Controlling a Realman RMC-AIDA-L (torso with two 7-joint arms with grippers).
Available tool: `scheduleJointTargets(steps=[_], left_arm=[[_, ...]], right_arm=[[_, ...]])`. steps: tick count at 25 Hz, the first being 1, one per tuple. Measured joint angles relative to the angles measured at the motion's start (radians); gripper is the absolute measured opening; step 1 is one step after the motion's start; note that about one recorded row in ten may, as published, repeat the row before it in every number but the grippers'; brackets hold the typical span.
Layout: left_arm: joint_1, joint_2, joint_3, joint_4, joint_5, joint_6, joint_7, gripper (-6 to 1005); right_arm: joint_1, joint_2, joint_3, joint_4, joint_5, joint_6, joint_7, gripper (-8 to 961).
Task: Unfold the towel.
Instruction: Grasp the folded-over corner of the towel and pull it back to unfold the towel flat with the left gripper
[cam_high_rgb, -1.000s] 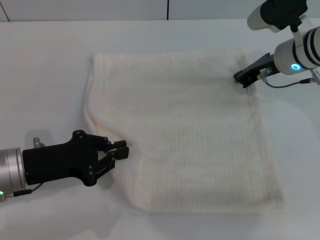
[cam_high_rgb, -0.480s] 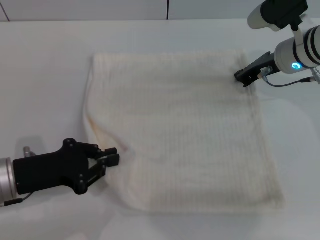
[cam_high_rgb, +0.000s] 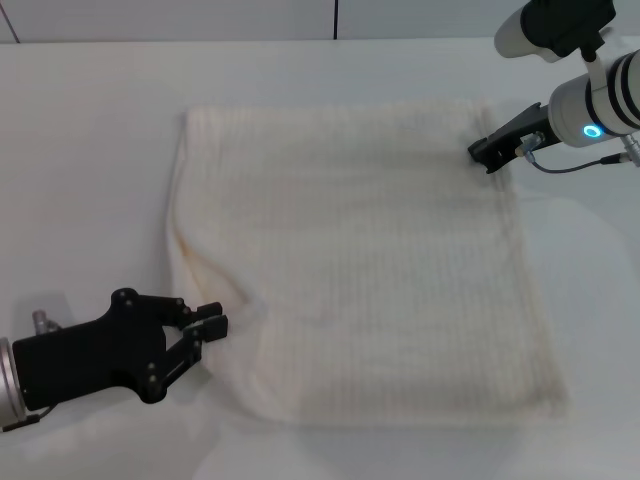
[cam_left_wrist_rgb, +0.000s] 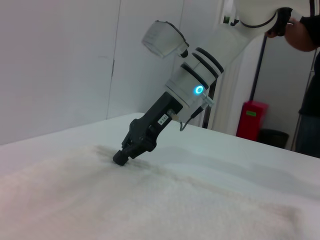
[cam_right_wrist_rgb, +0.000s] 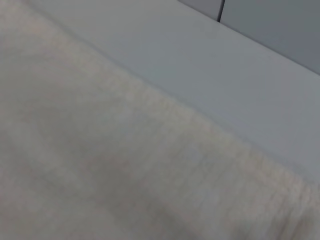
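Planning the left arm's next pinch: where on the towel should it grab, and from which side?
Likely the towel's near-left corner, where the edge bunches into a raised wrinkle instead of lying flat. Come in low from the left, where the left hand already grips that edge. The right hand presses on the far-right corner.

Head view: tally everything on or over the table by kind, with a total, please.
Towels: 1, the towel, cream-white, spread on the white table.
Grippers: 2, the left gripper holding the towel's near-left edge, the right gripper tip-down at its far-right corner.
Total: 3.
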Motion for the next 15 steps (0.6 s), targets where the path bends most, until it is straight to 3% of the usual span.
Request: scheduleJointTargets(steps=[15], left_arm=[[0.033, 0.001, -0.038, -0.031, 0.000, 0.007, 0.051, 89]], right_arm=[[0.001, 0.000, 0.000, 0.002, 0.000, 0.003, 0.000, -2]])
